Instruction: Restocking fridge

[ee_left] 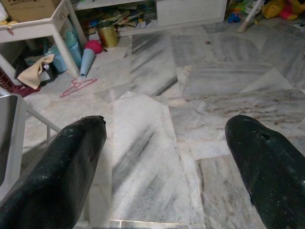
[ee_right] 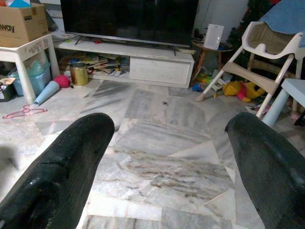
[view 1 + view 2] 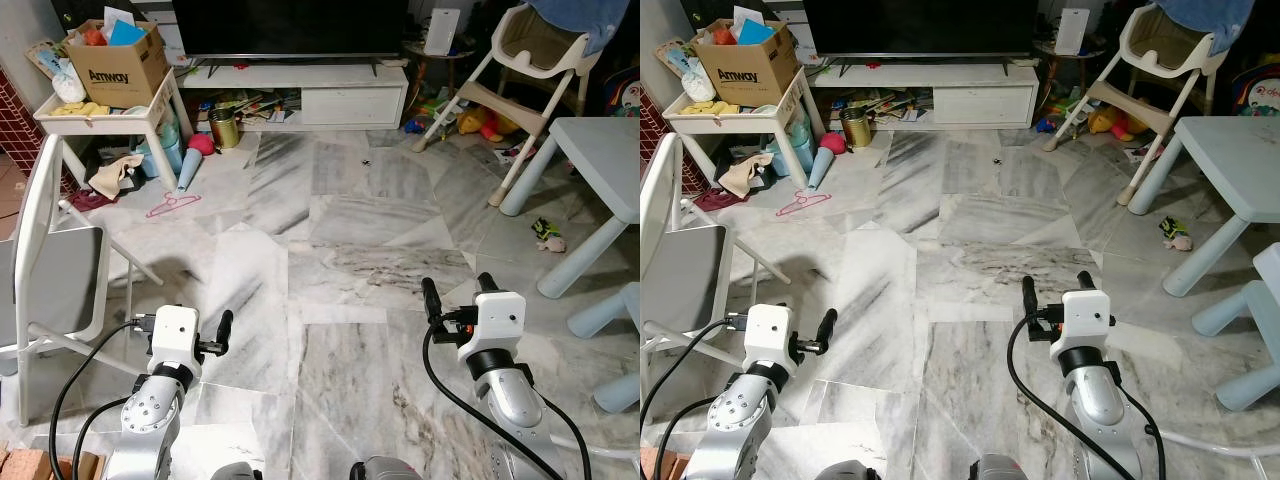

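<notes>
Left eye view: the left gripper (image 3: 188, 335) and the right gripper (image 3: 459, 290) are hanging low over the marble floor (image 3: 340, 250), holding nothing. A television (image 3: 290, 25) is standing on a white TV bench (image 3: 310, 90) at the far side. A cardboard box (image 3: 115, 60) is sitting on a white side table (image 3: 100, 115) far left, a folding chair (image 3: 45, 270) near left.

Right eye view: a high chair (image 3: 1160, 70) is standing far right, a pale blue table (image 3: 1230, 170) to the right.

Left wrist view: the fingers (image 1: 62, 171) are standing wide apart over bare floor; a pink hanger (image 1: 76, 87) is lying beyond.

Right wrist view: the fingers (image 2: 66, 167) are spread apart too, pointing toward the bench. I cannot tell where the fridge is.
</notes>
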{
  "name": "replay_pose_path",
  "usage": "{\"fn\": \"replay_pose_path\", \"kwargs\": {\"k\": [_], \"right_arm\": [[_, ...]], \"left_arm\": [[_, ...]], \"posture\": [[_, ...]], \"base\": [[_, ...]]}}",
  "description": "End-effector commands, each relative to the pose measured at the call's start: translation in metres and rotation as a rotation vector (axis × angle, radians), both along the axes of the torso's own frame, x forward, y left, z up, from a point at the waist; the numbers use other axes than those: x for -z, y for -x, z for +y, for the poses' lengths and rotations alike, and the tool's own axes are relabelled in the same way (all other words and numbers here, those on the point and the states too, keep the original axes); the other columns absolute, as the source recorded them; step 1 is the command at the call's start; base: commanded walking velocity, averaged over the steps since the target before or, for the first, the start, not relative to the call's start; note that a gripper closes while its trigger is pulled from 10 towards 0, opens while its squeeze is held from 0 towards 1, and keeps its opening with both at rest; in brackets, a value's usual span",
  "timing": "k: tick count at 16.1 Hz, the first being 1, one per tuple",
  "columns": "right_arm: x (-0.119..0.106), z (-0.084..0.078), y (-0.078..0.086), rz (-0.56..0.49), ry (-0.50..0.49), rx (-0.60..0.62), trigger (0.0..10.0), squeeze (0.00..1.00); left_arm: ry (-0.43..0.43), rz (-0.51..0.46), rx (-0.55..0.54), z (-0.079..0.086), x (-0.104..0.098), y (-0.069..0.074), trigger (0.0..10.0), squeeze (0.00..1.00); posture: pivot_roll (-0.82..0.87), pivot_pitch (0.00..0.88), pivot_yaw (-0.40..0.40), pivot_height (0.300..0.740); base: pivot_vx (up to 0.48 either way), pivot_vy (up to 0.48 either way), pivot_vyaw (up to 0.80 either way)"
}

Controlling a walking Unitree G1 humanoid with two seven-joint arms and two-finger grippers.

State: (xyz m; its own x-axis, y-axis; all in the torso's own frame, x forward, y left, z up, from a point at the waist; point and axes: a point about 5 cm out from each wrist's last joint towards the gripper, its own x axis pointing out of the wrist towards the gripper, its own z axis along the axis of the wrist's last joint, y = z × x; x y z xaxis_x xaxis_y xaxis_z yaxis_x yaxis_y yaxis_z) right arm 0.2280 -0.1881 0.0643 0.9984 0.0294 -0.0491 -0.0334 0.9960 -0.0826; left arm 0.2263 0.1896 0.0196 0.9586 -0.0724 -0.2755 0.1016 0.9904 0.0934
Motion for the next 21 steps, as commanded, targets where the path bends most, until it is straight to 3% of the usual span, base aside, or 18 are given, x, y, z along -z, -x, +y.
{"fn": "replay_pose_path", "kwargs": {"k": [1, 3, 5, 6, 7, 8, 11, 13, 15, 16, 18, 19, 21], "right_arm": [[-0.004, 0.004, -0.045, 0.118, -0.114, -0.043, 10.0, 0.00], [-0.009, 0.002, -0.030, 0.075, -0.149, 0.088, 10.0, 0.00], [-0.014, 0.013, -0.030, 0.060, -0.103, 0.018, 10.0, 0.00], [-0.014, 0.013, -0.030, 0.060, -0.103, 0.018, 10.0, 0.00], [-0.019, 0.019, -0.033, 0.041, -0.135, -0.052, 10.0, 0.00], [-0.025, 0.014, -0.036, 0.015, -0.130, -0.058, 10.0, 0.00], [-0.031, 0.005, -0.035, -0.013, -0.118, -0.016, 10.0, 0.00], [-0.028, -0.001, -0.030, 0.022, -0.107, 0.008, 10.0, 0.00], [-0.025, -0.004, -0.024, 0.052, -0.092, 0.019, 10.0, 0.00], [-0.022, -0.005, -0.018, 0.049, -0.062, 0.058, 10.0, 0.00], [-0.023, -0.002, -0.008, 0.037, -0.026, -0.019, 10.0, 0.00], [-0.022, -0.002, -0.002, 0.045, -0.082, -0.040, 10.0, 0.00], [-0.016, -0.009, 0.001, 0.074, -0.086, 0.036, 10.0, 0.00]], "left_arm": [[0.178, -0.075, 0.113, -0.024, -0.024, -0.033, 10.0, 0.00], [0.260, -0.123, -0.118, -0.013, -0.034, -0.026, 10.0, 0.00], [0.218, -0.118, -0.006, -0.028, -0.039, -0.028, 10.0, 0.00], [0.218, -0.118, -0.006, -0.028, -0.039, -0.028, 10.0, 0.00], [0.219, -0.106, 0.099, -0.039, -0.042, -0.032, 10.0, 0.00], [0.210, -0.091, 0.155, -0.041, -0.041, -0.036, 10.0, 0.00], [0.145, -0.108, 0.105, -0.034, -0.047, -0.044, 10.0, 0.00], [0.172, -0.116, 0.053, -0.027, -0.052, -0.045, 10.0, 0.00], [0.128, -0.149, -0.001, -0.020, -0.055, -0.039, 10.0, 0.00], [0.111, -0.116, 0.034, -0.018, -0.050, -0.031, 10.0, 0.00], [0.037, -0.094, 0.039, -0.011, -0.045, -0.022, 10.0, 0.00], [-0.007, -0.071, 0.035, -0.008, -0.039, -0.016, 10.0, 0.00], [0.019, -0.045, 0.034, -0.012, -0.036, -0.013, 10.0, 0.00]], "posture": [[0.02, 0.000, 0.000, 0.740], [0.04, 0.000, -0.016, 0.740], [0.04, 0.000, -0.018, 0.740], [0.04, 0.000, -0.018, 0.740], [0.02, 0.000, -0.011, 0.740], [0.00, 0.000, 0.003, 0.740], [0.00, 0.000, 0.010, 0.740], [0.01, 0.000, 0.010, 0.740], [0.02, 0.000, 0.009, 0.740], [0.01, 0.000, 0.020, 0.740], [0.01, 0.000, 0.028, 0.740], [0.01, 0.000, 0.031, 0.740], [0.02, 0.015, 0.024, 0.740]], "base": [[0.000, 0.000, 0.00], [0.000, 0.000, 0.00], [0.000, 0.000, 0.00], [0.000, 0.000, 0.00], [0.000, 0.000, 0.00], [0.000, 0.000, 0.00], [0.000, 0.000, 0.00], [0.000, 0.000, 0.00], [0.000, 0.000, 0.00], [0.000, 0.000, 0.00], [0.000, 0.000, 0.00], [0.000, 0.000, 0.00], [0.000, 0.000, 0.00]]}}
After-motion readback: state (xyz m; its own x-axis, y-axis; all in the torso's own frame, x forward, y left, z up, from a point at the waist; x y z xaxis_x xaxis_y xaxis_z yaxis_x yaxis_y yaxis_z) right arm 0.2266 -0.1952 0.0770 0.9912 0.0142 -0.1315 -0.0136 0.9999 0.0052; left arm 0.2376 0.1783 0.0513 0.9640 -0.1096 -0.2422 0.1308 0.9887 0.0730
